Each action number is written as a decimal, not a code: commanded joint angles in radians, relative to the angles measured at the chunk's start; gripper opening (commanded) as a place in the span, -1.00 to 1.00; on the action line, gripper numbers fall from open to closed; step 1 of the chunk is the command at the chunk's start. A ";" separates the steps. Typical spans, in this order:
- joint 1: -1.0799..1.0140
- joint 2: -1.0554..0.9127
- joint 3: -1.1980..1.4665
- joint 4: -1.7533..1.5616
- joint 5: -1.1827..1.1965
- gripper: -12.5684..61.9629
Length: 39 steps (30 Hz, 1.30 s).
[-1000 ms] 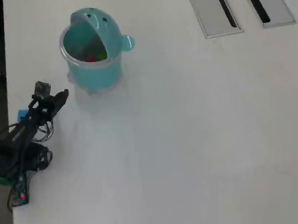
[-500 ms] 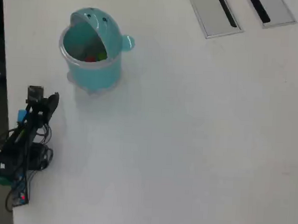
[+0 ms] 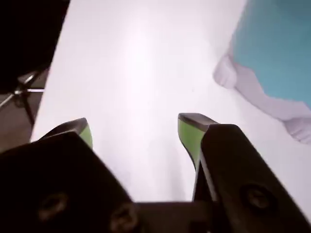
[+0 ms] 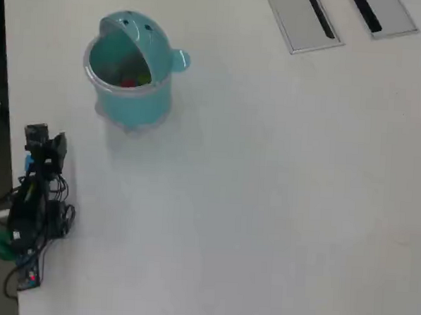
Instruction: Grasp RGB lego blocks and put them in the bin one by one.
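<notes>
The teal bin stands at the upper left of the overhead view, its domed lid tipped back. Inside it I make out a red block and a yellow-green block; a light blue one cannot be told from the teal inside. My gripper hovers near the table's left edge, below and left of the bin and apart from it. In the wrist view the gripper is open, its green pads spread over bare white table, with the bin at the upper right.
Two grey plates with black slots lie at the top right of the overhead view. The table's left edge runs beside the arm, with dark floor beyond it. The arm's base and cables sit at the lower left.
The arm has drawn back to the left and folded toward its base, away from the bin. The bin and its contents have not moved.
</notes>
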State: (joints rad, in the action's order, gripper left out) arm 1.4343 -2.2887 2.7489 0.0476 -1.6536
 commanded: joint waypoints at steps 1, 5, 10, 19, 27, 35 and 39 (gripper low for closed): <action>0.041 -0.075 -0.015 0.015 -0.002 0.20; 0.097 -0.075 0.009 0.051 -0.002 0.20; 0.150 -0.075 0.038 0.077 0.000 0.20; 0.247 -0.075 0.040 0.104 0.026 0.20; 0.290 -0.071 0.063 0.127 0.026 0.18; 0.282 -0.031 0.098 0.112 0.014 0.17; 0.270 0.014 0.098 0.058 0.015 0.15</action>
State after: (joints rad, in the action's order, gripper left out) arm 1.7043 -2.2795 2.8624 0.1519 -1.6260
